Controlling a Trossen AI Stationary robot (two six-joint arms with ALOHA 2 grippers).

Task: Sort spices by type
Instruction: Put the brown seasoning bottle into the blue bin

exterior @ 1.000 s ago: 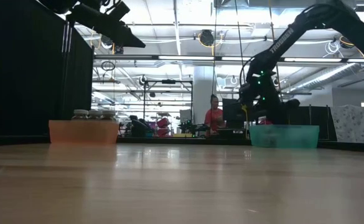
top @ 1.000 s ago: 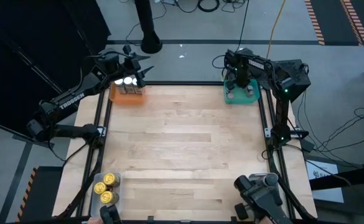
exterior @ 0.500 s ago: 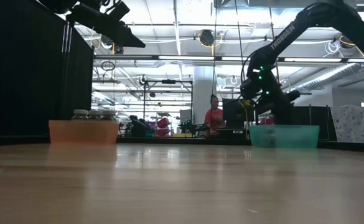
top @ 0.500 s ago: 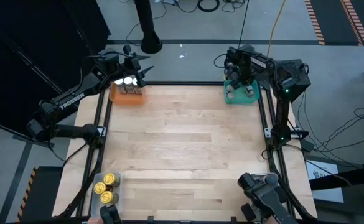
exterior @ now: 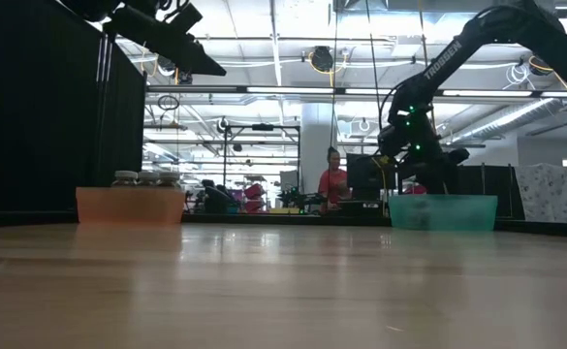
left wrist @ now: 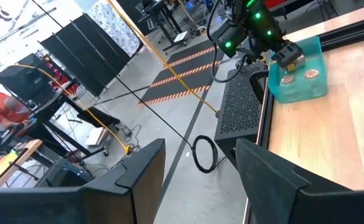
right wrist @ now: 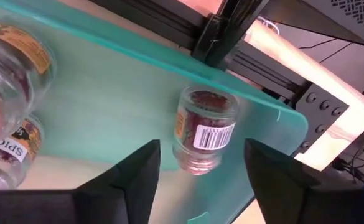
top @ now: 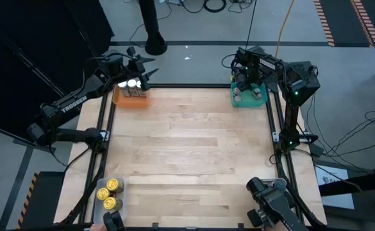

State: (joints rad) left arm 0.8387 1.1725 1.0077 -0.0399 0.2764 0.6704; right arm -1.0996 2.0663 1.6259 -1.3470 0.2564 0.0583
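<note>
Right claw open above teal tray; brown spice jar on its side directly beneath, free; left claw open, further off.

Wooden desk, dark-framed. Orange tray at one far corner, teal tray at the other; clear tray at near left edge. Person in red in room beyond.

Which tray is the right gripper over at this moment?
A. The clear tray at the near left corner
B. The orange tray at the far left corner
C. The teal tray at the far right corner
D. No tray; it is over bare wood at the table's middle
C: in the high view the right gripper hangs over the teal tray, and its wrist view shows open fingers above a spice jar lying on the tray's teal floor.
</note>
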